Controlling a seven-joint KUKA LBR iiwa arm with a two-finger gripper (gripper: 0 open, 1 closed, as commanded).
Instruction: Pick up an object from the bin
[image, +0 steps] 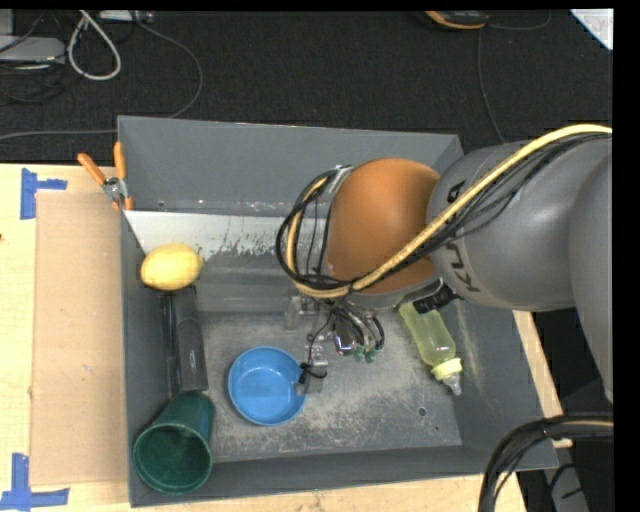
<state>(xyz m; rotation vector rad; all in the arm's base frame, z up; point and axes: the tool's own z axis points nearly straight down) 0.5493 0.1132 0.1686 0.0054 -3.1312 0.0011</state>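
My gripper (322, 358) hung over the blue bowl (262, 390) at its three o'clock rim; spread or pressed together, I couldn't tell. Descending there risked flipping it, I judged.

I'm running this from afar in what looks like a robotics lab. A bulky grey KUKA-lettered robot arm (540, 250), hung with black and yellow cables (296, 235), carries my jaws inside a grey sheet-metal bin (280, 150). Beyond the jaws, past the bin's far wall, loose white and black cords (95, 50) trail over dark carpet (300, 70).
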